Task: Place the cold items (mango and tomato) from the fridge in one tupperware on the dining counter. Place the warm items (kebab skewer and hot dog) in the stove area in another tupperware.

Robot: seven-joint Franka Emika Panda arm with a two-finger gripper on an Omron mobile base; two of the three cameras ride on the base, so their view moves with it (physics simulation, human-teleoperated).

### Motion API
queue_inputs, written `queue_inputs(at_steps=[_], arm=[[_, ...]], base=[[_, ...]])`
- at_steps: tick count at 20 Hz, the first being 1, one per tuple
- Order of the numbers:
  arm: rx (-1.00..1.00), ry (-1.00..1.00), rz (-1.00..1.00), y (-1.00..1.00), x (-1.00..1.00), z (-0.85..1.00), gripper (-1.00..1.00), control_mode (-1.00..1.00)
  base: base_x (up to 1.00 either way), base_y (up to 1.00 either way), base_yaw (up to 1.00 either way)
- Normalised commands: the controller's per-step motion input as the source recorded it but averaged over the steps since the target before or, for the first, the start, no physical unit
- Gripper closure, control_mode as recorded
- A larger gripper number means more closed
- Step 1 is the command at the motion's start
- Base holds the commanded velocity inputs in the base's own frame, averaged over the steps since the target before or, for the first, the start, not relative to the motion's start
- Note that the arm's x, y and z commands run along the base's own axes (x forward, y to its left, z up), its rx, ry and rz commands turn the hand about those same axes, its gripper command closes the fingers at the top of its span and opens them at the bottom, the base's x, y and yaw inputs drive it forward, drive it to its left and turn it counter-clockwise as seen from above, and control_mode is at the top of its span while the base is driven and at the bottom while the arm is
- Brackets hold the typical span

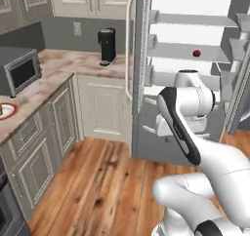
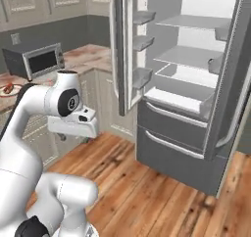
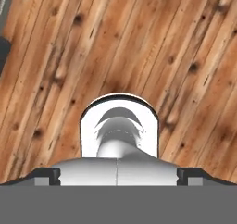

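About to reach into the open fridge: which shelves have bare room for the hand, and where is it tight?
In the fridge, the white shelves look bare across their middles in the right base view; the left base view shows a small red item on one shelf. Tight spots are the door bins at both sides. The gripper is open, pointing at the floor.

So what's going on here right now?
The arm is folded up in front of the open fridge, holding nothing; its hand is open and points down at the wooden floor. A small red item, likely the tomato, sits on a fridge shelf. Nothing has been picked yet.
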Motion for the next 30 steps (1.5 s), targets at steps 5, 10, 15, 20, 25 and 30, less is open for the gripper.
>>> queue_inputs(at_steps=[5,10,15,20,25,30], arm=[[0.0,0.0,0.0,0.0,0.0,0.0,-1.0,1.0],[0.0,0.0,0.0,0.0,0.0,0.0,-1.0,1.0],[0.0,0.0,0.0,0.0,0.0,0.0,-1.0,1.0],[0.0,0.0,0.0,0.0,0.0,0.0,-1.0,1.0],[0.0,0.0,0.0,0.0,0.0,0.0,-1.0,1.0],[0.0,0.0,0.0,0.0,0.0,0.0,-1.0,1.0]], base=[[0.13,0.22,-0.85],[0.54,0.42,-0.66],[0.67,0.1,-0.11],[0.83,0.01,0.14],[0.62,-0.1,0.22],[0.54,0.0,0.08]])
